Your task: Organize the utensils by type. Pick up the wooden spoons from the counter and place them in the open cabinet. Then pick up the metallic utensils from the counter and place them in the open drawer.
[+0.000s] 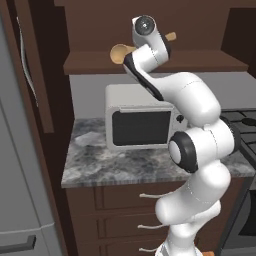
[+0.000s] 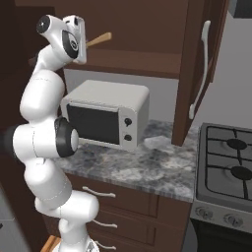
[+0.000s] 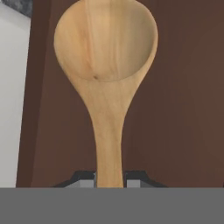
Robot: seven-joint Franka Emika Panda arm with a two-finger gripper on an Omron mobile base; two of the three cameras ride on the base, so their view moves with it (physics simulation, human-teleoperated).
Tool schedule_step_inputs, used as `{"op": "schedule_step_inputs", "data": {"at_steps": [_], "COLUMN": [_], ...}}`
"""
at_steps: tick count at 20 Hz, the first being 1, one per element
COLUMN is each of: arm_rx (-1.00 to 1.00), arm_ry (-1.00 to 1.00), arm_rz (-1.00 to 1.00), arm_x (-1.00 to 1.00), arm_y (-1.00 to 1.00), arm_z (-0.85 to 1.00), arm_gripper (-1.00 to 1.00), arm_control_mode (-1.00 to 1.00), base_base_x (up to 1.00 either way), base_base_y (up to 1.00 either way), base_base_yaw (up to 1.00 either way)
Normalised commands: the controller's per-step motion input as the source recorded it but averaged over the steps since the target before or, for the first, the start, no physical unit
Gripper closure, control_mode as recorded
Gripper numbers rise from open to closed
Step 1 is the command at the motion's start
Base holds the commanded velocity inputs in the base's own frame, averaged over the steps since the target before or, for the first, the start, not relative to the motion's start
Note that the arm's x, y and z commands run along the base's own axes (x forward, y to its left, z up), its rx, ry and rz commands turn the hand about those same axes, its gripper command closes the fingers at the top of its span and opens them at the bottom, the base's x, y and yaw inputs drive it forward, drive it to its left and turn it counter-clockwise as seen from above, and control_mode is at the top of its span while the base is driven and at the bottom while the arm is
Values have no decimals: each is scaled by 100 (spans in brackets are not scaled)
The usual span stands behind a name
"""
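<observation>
Dark brown wood frames the step in hand: the open cabinet (image 1: 155, 62) sits above the white microwave (image 1: 140, 117), its plain shelf running wider than the appliance, with 1 door (image 2: 197, 69) swung out toward the stove in the right base view. Below lies the marbled counter (image 1: 95, 160); no other utensils can be made out on the visible part of it.

The arm is raised to shelf height. The gripper (image 3: 109, 177) has its jaws narrowed on the handle of 1 wooden spoon (image 3: 107, 65), which the hand view shows pinched between the 2 fingertips (image 3: 85, 179) with the bowl pointing away over the brown shelf surface. In the left base view the spoon's bowl pokes out left of the hand and the handle tip right of it, so it lies crosswise along the shelf front.

This looks like the placing stage for a wooden spoon. To do it well, I would judge:
- carry the spoon fully past the shelf's front edge before releasing;
- lower until it is just above the board;
- keep it level, since a long handle can tip off;
- open, then back out straight, clear of the door.
</observation>
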Motion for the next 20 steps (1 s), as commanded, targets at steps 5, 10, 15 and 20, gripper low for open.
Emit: {"op": "schedule_step_inputs", "data": {"at_steps": [5,10,15,20], "arm_rx": [-1,0,0,0], "arm_ry": [3,2,4,8], "arm_rz": [0,0,0,0], "arm_x": [18,31,22,10], "arm_y": [0,0,0,0], "arm_z": [-17,-12,-13,-7], "arm_gripper": [100,100,100,100], "arm_control_mode": [-100,-100,-100,-100], "base_base_x": [0,0,0,0], "base_base_y": [0,0,0,0], "base_base_yaw": [0,0,0,0]}}
